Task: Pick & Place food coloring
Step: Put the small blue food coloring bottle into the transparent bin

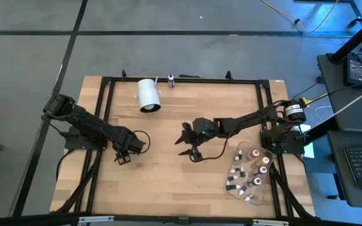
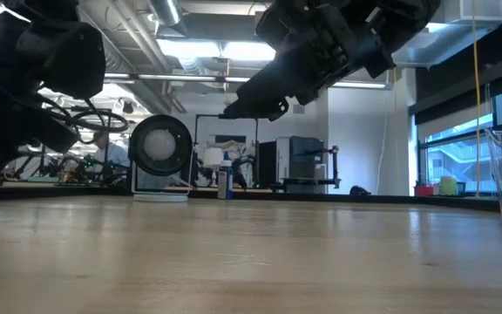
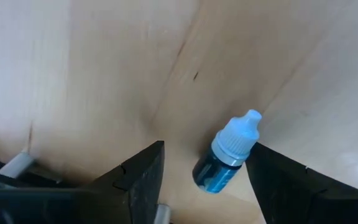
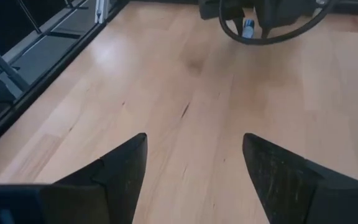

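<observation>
A small food coloring bottle with blue contents and a pale blue cap lies on its side on the wooden table. My left gripper points down over it, open, one finger on each side of the bottle; the bottle lies close to one finger. In the high view this gripper is at the table's left. My right gripper hangs open above the table's middle with nothing between its fingers; its view shows the left gripper and the bottle farther off.
A clear tray with several more small bottles lies at the table's right near corner. A white cylinder lies on its side near the far edge, with a small bottle standing beside it. A black frame borders the table.
</observation>
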You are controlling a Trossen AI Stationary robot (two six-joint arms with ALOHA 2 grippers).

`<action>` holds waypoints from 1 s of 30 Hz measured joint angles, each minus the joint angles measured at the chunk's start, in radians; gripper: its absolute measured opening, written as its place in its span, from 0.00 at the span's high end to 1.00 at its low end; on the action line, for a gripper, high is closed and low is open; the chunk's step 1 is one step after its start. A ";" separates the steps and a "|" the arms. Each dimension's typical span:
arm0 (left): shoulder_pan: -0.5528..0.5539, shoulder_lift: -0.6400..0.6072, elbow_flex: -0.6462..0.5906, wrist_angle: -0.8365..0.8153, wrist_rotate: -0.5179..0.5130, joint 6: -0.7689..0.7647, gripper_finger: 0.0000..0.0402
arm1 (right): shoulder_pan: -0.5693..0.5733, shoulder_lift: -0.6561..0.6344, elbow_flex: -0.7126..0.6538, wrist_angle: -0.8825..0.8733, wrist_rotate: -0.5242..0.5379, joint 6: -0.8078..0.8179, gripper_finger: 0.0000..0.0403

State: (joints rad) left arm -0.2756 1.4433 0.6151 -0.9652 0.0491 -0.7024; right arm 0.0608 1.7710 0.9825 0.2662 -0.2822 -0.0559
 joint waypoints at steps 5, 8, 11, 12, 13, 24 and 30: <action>0.000 0.000 0.002 0.030 0.007 0.003 0.53 | 0.000 0.000 0.000 -0.054 0.000 0.011 0.34; -0.001 0.004 0.019 0.038 0.003 0.002 0.60 | 0.000 0.000 0.000 -0.064 0.000 0.018 0.34; 0.000 0.005 0.040 0.099 -0.014 0.002 0.67 | 0.001 0.000 0.000 -0.066 0.000 -0.003 0.34; 0.000 0.005 0.041 0.110 -0.015 0.002 0.69 | 0.001 0.000 0.000 -0.066 0.000 -0.006 0.34; 0.000 0.005 0.041 0.120 -0.014 0.005 0.71 | 0.001 0.000 0.000 -0.065 0.000 -0.008 0.34; 0.000 0.004 0.043 0.117 -0.017 0.072 0.86 | 0.003 0.000 0.000 -0.078 0.000 -0.004 0.34; 0.000 0.004 0.043 0.111 -0.019 0.070 0.85 | 0.003 0.000 0.000 -0.078 0.000 -0.004 0.34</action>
State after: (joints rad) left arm -0.2756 1.4471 0.6582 -0.8542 0.0296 -0.6322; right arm 0.0635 1.7710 0.9829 0.1879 -0.2821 -0.0601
